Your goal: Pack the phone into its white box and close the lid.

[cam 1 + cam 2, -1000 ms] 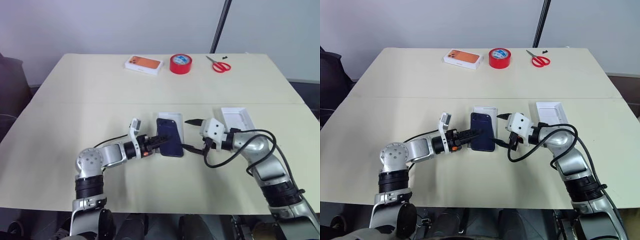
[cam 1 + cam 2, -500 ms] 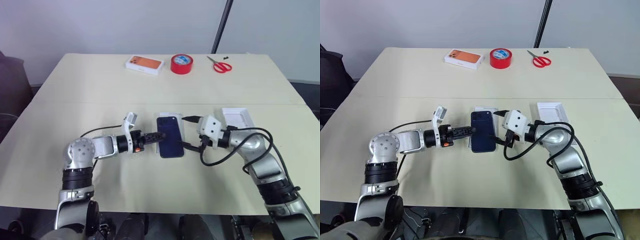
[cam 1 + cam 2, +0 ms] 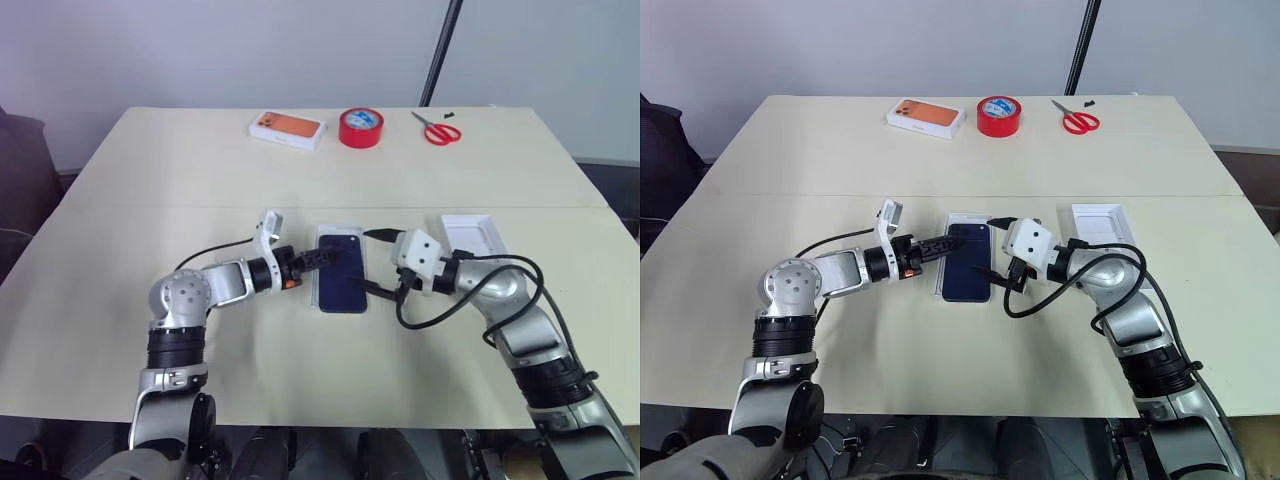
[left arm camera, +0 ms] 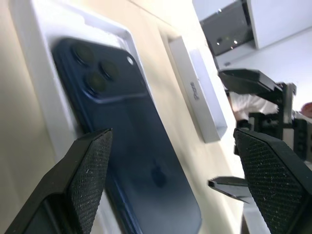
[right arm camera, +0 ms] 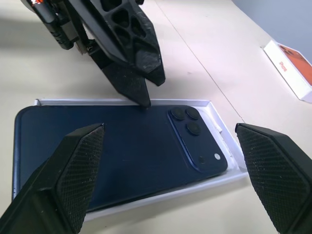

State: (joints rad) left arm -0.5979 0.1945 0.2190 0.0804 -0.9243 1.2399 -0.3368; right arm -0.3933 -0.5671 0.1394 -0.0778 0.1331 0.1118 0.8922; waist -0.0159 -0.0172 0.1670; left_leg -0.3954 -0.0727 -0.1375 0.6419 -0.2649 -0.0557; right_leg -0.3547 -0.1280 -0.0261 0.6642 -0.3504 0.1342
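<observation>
A pale cream surface (image 3: 150,200) is carrying everything, with a seam running across its middle. Toward twelve o'clock an orange-topped white box (image 3: 288,128), a roll of red tape (image 3: 361,127) and red-handled scissors (image 3: 437,130) are lying in a row along the far edge. At the centre the white box (image 3: 340,270) is resting flat. Just toward three o'clock from it, the lid (image 3: 475,238) is sitting on the surface, apart from the box.
</observation>
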